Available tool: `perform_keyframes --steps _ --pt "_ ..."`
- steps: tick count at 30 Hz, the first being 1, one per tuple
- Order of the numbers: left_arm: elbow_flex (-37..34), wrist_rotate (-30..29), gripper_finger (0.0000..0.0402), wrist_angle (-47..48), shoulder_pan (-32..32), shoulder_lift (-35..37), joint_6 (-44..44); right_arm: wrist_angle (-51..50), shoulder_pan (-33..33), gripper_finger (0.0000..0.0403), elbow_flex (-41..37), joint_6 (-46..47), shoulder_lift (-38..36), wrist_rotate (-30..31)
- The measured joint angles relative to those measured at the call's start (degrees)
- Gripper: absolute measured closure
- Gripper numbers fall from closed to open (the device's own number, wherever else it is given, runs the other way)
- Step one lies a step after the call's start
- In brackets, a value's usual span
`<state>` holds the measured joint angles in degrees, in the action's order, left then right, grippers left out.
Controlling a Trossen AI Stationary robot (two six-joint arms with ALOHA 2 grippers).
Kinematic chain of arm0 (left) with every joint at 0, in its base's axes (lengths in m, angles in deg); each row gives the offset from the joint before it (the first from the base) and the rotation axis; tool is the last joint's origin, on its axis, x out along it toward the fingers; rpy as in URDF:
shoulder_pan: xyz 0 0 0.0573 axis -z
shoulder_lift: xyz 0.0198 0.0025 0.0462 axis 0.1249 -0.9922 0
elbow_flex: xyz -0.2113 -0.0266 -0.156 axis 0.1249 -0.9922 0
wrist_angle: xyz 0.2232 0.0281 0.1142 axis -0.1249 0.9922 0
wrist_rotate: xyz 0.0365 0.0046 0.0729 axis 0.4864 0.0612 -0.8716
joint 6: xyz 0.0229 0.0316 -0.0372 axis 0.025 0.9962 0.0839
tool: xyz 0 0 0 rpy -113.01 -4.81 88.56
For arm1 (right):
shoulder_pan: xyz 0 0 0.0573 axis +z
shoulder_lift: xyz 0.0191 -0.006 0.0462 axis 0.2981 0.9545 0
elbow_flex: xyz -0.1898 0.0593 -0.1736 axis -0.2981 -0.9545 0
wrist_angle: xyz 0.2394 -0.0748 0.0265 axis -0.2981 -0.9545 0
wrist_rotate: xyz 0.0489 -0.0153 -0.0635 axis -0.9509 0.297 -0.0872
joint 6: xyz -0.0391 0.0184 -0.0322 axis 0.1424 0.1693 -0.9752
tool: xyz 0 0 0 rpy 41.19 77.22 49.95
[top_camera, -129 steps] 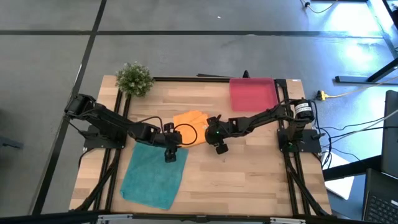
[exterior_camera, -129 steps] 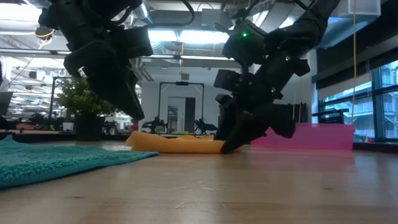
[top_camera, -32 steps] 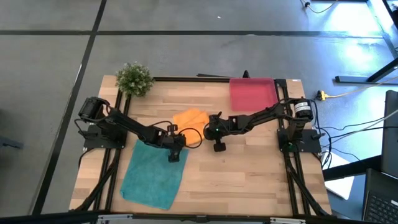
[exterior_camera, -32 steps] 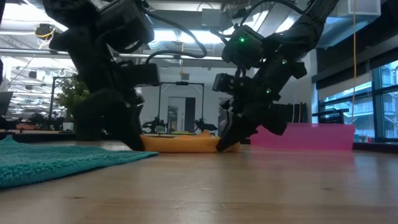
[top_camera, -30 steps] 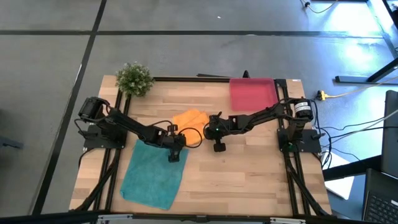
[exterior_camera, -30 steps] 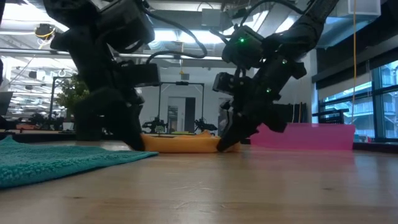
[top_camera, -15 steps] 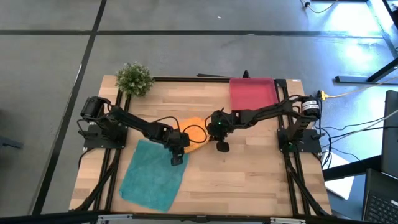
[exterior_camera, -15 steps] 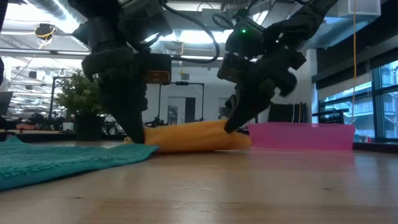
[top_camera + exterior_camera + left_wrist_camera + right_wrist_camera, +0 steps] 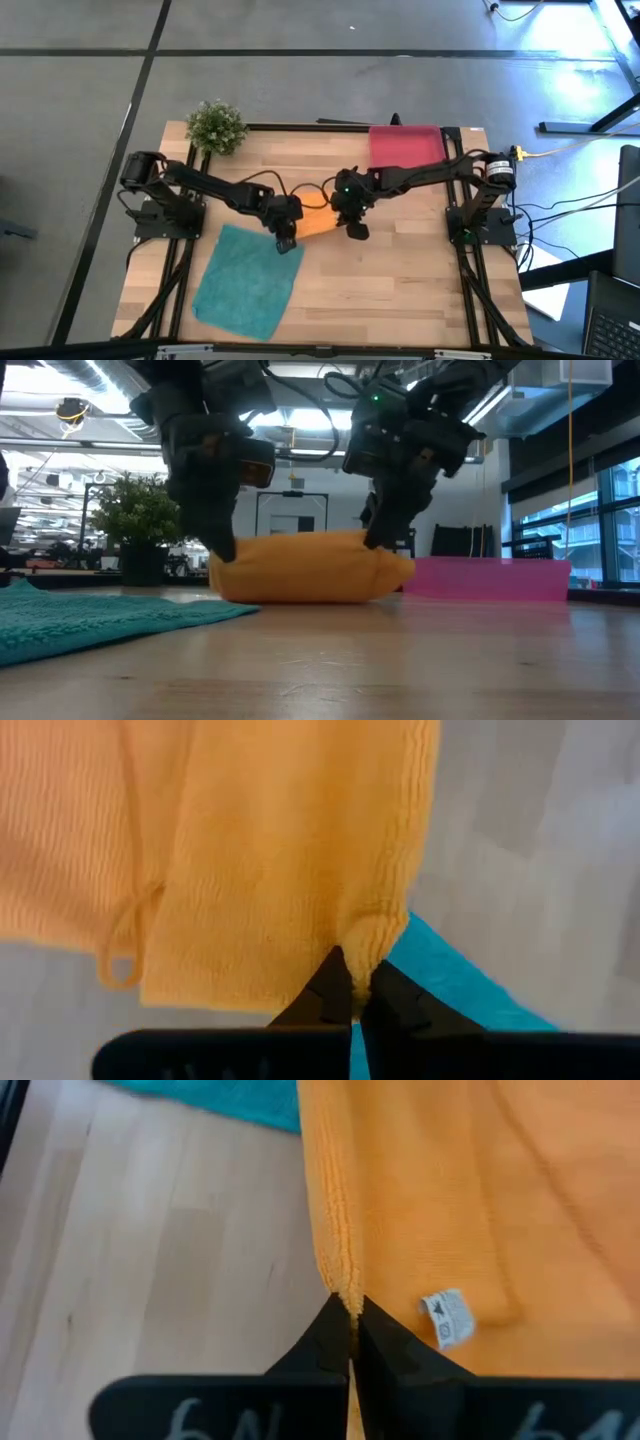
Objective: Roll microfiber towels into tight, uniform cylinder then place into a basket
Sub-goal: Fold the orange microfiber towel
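- Left gripper (image 9: pixel 285 240): its jaws are pressed together on one edge of the orange towel (image 9: pixel 315 222). In the left wrist view the two dark tips meet with a bunched fold of the orange cloth (image 9: pixel 250 870) pinched between them.
- Right gripper (image 9: pixel 354 228): its jaws are pressed together on the opposite edge of the same towel. In the right wrist view the tips (image 9: pixel 345 1335) close on the ribbed hem, and a small white label (image 9: pixel 445 1317) lies on the cloth just beside them.
- Orange towel: it spans the gap between the two grippers. In the low view it hangs from both pinch points as a sagging bundle (image 9: pixel 310 568), with its underside at or very near the counter (image 9: pixel 400 660); contact cannot be confirmed.
- Teal towel (image 9: pixel 245 280): it lies flat on the counter, on the near side of the left gripper, with one corner directly below that gripper's jaws. The left wrist view shows a teal corner (image 9: pixel 450 980) just beyond the pinched orange fold.
- Basket (image 9: pixel 406 150): the pinkish-red tray sits at the far edge of the counter, beyond the right gripper and apart from both towels. In the low view its low wall (image 9: pixel 490 578) appears behind the right-hand end of the orange bundle.
- Plant (image 9: pixel 216 125): a small green plant stands at the far corner of the counter, beyond the left gripper and well apart from both jaws.
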<state>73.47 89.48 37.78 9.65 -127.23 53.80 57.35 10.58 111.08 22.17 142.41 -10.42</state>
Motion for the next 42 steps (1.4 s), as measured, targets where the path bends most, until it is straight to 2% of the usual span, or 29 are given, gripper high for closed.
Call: perform_keyframes --steps 9,16,24,28,33,39,42 --pt "0.04 2.40 0.0401 0.60 -2.80 0.90 -10.08 -1.40 -4.46 0.0401 0.62 4.03 0.26 -5.05" --pt "0.11 2.31 0.0401 1.16 -4.50 0.92 -11.89 -1.13 -8.55 0.0401 0.84 7.62 0.28 -6.59" --pt "0.33 8.38 0.0401 0.43 -2.89 0.97 -12.29 -4.63 -9.08 0.0401 0.88 3.08 0.31 -17.43" --pt "0.33 9.33 0.0401 0.38 -1.49 0.99 -13.54 -5.52 -8.16 0.0400 0.91 6.32 0.33 -21.50" --pt "0.13 7.51 0.0401 1.54 -0.97 0.97 -16.66 -1.18 -8.11 0.0400 0.91 16.23 2.17 -19.03" --pt "0.04 6.64 0.0401 2.13 -0.92 0.97 -16.79 0.59 -8.22 0.0399 0.84 18.37 5.69 -18.66" --pt "0.04 6.41 0.0401 2.04 -0.94 0.94 -16.80 1.03 -8.25 0.0399 0.84 19.73 6.85 -15.44"
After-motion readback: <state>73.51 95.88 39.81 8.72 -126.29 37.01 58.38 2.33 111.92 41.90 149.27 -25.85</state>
